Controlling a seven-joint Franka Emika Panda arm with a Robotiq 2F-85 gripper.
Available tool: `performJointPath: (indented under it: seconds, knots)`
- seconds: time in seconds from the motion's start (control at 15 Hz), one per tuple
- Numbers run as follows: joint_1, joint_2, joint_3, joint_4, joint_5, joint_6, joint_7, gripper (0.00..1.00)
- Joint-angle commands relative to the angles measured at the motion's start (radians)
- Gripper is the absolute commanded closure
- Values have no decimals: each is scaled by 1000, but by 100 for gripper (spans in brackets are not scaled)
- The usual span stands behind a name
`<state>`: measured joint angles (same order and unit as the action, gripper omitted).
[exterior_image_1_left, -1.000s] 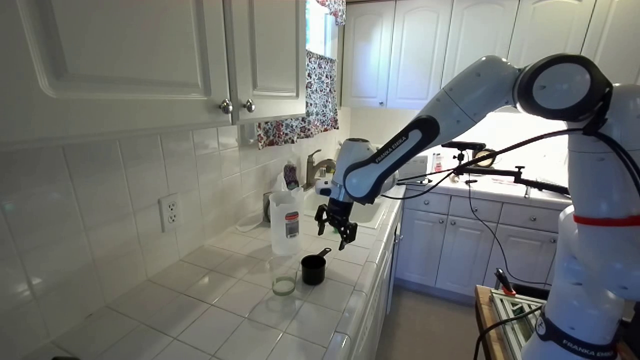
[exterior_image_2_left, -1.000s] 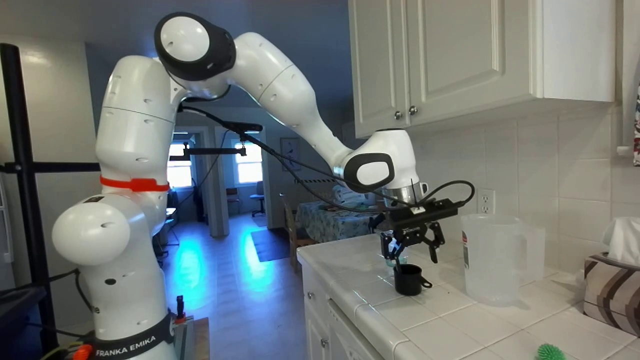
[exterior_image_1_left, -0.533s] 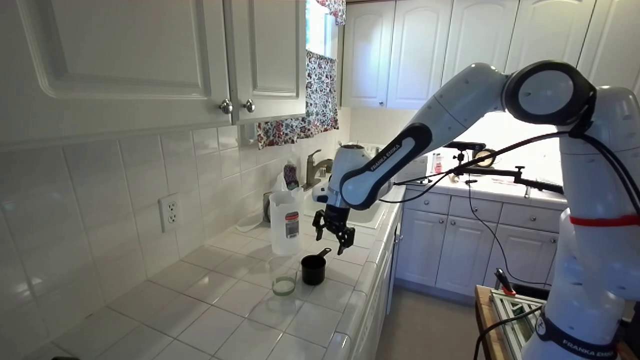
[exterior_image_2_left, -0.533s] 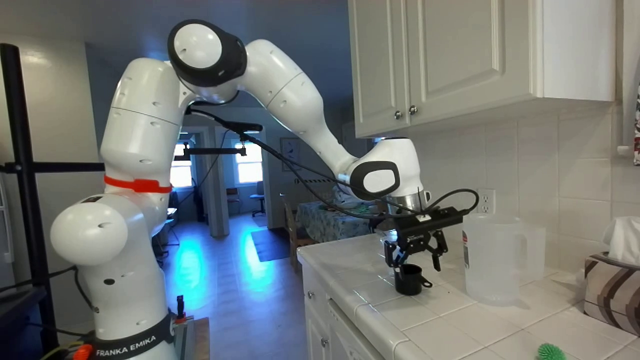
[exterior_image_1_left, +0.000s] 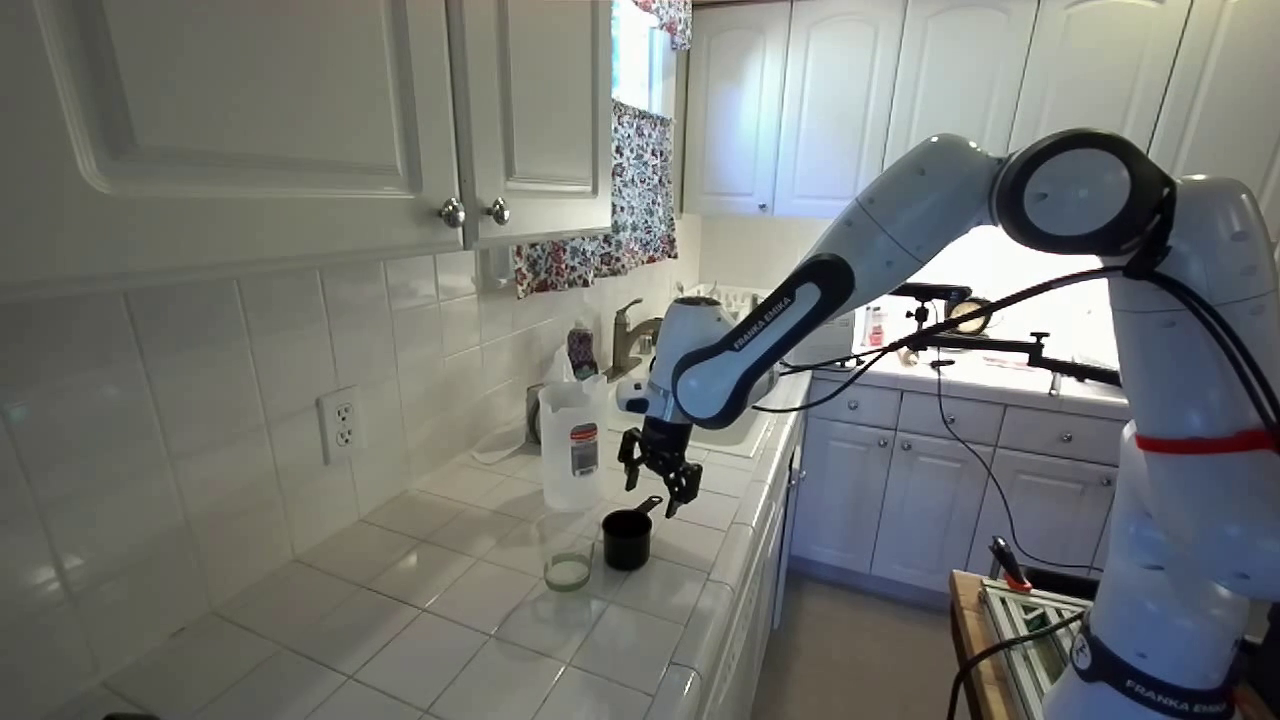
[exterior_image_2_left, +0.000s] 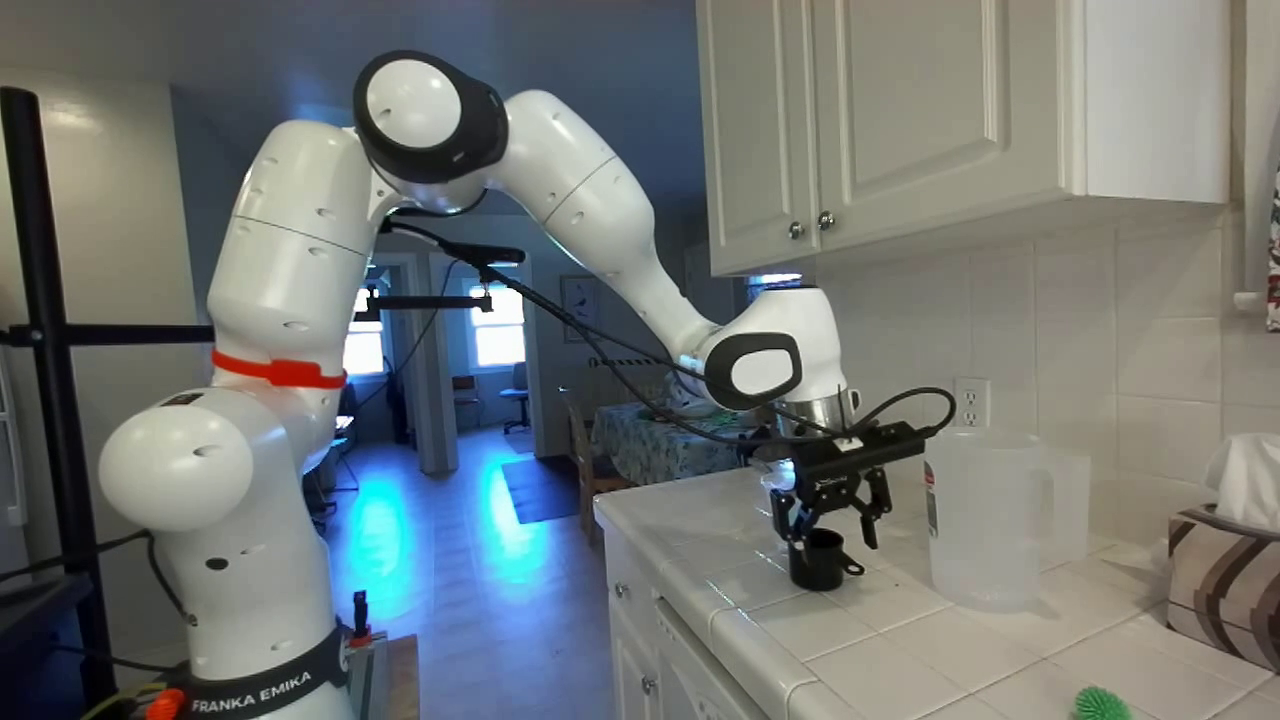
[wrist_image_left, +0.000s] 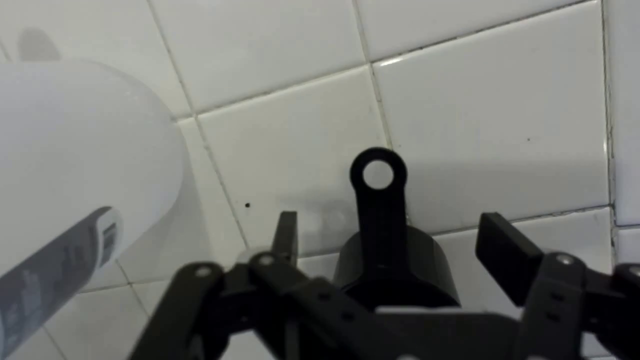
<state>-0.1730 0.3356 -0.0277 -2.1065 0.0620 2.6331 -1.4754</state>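
Observation:
A black measuring cup (exterior_image_1_left: 627, 543) stands upright on the white tiled counter, its handle pointing away from the clear glass (exterior_image_1_left: 567, 562) close by. My gripper (exterior_image_1_left: 651, 501) hangs low over the handle side of the measuring cup (exterior_image_2_left: 819, 566), pointing down. In the wrist view the open gripper (wrist_image_left: 387, 225) has one finger on each side of the black handle (wrist_image_left: 382, 215), with gaps left and right. Nothing is held. The gripper's body covers much of the cup's mouth there. A translucent pitcher (wrist_image_left: 85, 145) with a grey label stands to the left.
In an exterior view, a tissue box (exterior_image_2_left: 1215, 600) and a green scrubber (exterior_image_2_left: 1100, 704) sit farther along the counter. The sink (exterior_image_1_left: 735, 437) and faucet (exterior_image_1_left: 628, 340) lie behind the arm. Upper cabinets (exterior_image_2_left: 910, 130) hang above, and the counter's front edge (exterior_image_1_left: 735, 560) runs nearby.
The gripper has come down toward the measuring cup, with a small sideways shift, and the arm has lowered with it. The cup, glass and pitcher have stayed put.

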Motion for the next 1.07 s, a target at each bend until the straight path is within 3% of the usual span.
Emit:
performJointPath:
  seconds: [0.0,0.47,1.0]
  knots:
    - [-27,39,24,45,-13,0,-26,42]
    - [-32,47,30,58,-13,0,-25,95]
    - [-37,11,32,39,-15,29,-18,94]
